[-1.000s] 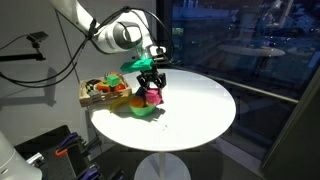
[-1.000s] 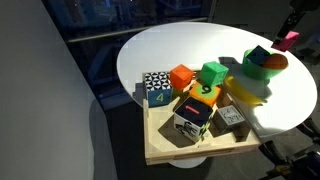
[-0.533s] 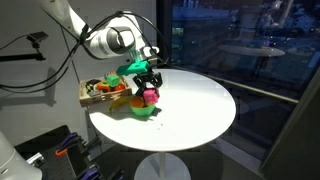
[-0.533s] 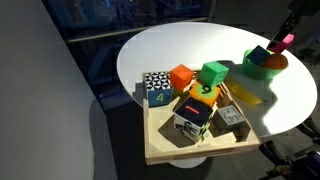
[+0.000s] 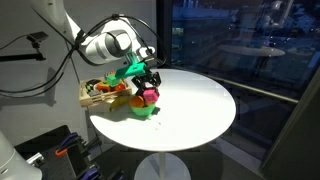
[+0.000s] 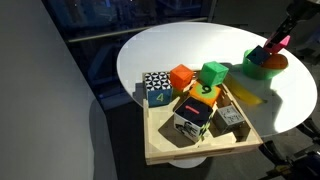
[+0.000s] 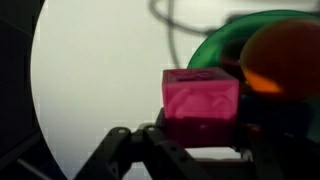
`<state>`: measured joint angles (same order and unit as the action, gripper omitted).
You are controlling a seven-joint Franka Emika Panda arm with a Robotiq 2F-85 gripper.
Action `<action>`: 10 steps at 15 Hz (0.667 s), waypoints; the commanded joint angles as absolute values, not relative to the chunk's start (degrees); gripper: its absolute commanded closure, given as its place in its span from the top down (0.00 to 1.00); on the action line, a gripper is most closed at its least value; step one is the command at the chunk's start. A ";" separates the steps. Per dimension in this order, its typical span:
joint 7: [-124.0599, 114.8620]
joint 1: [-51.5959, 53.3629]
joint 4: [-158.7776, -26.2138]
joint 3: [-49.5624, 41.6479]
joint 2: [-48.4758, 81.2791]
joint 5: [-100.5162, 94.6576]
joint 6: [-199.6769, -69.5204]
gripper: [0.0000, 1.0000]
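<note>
My gripper (image 5: 148, 88) is shut on a pink block (image 5: 150, 95), held just above a green bowl (image 5: 143, 108) on the round white table (image 5: 195, 105). In the wrist view the pink block (image 7: 200, 98) sits between the dark fingers (image 7: 120, 150), with the green bowl (image 7: 215, 45) and an orange ball (image 7: 285, 55) inside it close beside. In an exterior view the block (image 6: 283, 42) shows at the right edge over the bowl (image 6: 262, 65), which holds an orange piece (image 6: 274, 61). The gripper itself is mostly cut off there.
A wooden tray (image 6: 165, 150) at the table's edge holds several blocks: green (image 6: 211, 73), orange (image 6: 181, 77), a black-and-white patterned one (image 6: 157, 88) and others. The tray also shows in an exterior view (image 5: 98, 95). Dark windows stand behind the table.
The gripper with the pink block has shifted slightly toward the tray side and lowered a little over the green bowl. The tray's blocks have not moved.
</note>
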<state>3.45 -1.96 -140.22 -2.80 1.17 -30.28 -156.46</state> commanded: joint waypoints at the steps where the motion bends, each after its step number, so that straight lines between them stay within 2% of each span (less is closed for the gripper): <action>1: 1.72 -2.10 -142.28 -3.00 -0.51 -32.37 -158.96 0.31; 10: 1.06 -2.26 -144.03 -3.40 -0.62 -33.92 -162.44 0.31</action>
